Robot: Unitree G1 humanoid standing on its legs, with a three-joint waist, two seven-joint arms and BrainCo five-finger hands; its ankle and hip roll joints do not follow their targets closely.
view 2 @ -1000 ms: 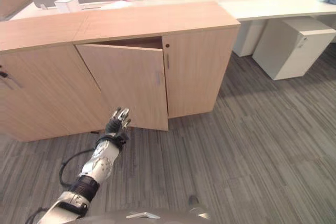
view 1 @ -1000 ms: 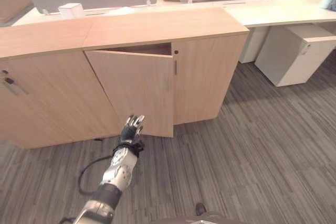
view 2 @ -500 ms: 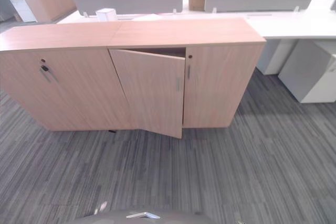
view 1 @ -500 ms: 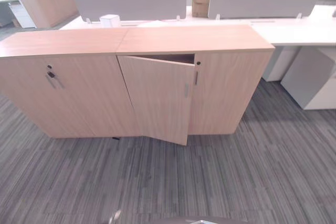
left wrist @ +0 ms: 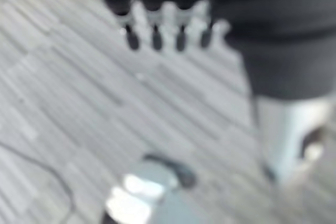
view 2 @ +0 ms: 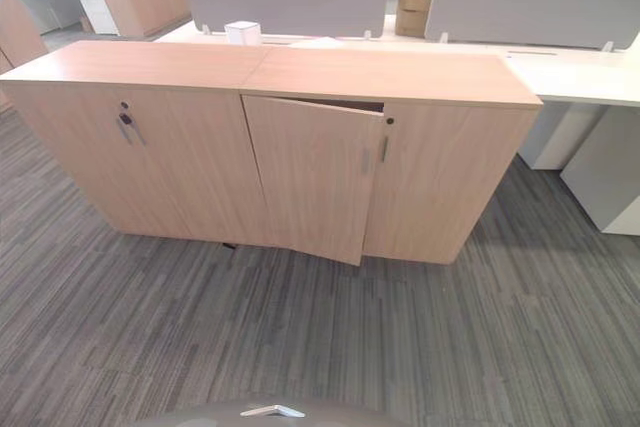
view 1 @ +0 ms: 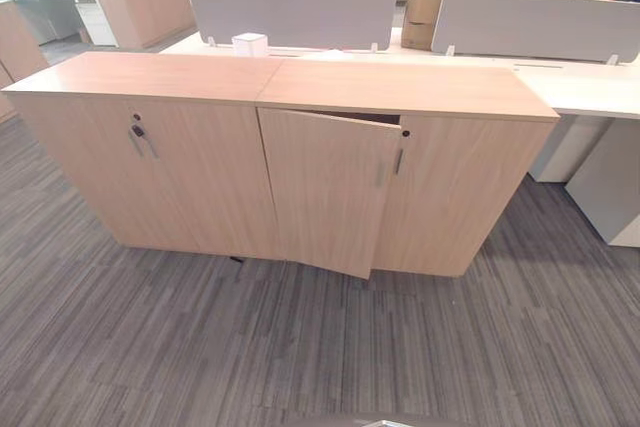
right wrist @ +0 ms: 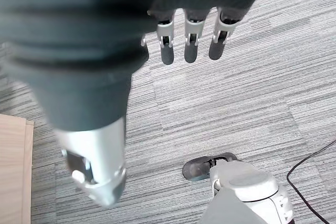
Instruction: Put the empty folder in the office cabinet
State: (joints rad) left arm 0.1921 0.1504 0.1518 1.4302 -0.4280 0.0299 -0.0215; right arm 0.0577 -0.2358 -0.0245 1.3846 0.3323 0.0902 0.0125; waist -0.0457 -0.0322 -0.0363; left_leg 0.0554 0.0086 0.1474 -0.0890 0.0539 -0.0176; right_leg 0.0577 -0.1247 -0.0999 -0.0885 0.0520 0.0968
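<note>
Ahead of me: the office cabinet (view 1: 290, 137) stood across the head views, its middle door (view 1: 325, 192) swung partly out, hinged at its 9 o'clock edge, free edge nearest me.
Folder: I saw no folder on the cabinet top, on the carpet (view 1: 300, 347) or in either hand; where it lay I could not tell.
Left hand: the left hand (left wrist: 168, 24) hung over the carpet in its wrist view, fingers straight and side by side, holding nothing.
Right hand: the right hand (right wrist: 191, 38) likewise pointed down at the carpet, fingers straight and apart, empty.
Step in hand: I judged two readings fit: the door ajar with the folder already inside and the door left to shut, or the door opened ahead of fetching the folder. The pictures did not settle which.
Next move: whichever it was, a hand would have to come up from my side to the door's free edge at 3 o'clock, near the slim handle (view 1: 380, 173).
Hidden: the cabinet's inside showed as a dark sliver (view 1: 365, 117) above the door at 12 o'clock; shelves and contents stayed out of sight.
Hard to make out: the left wrist view was blurred, and the thumb's place was unclear.
Elsewhere: a small white box (view 1: 249, 44) sat on the counter (view 1: 600, 87) behind, at 11 o'clock.
</note>
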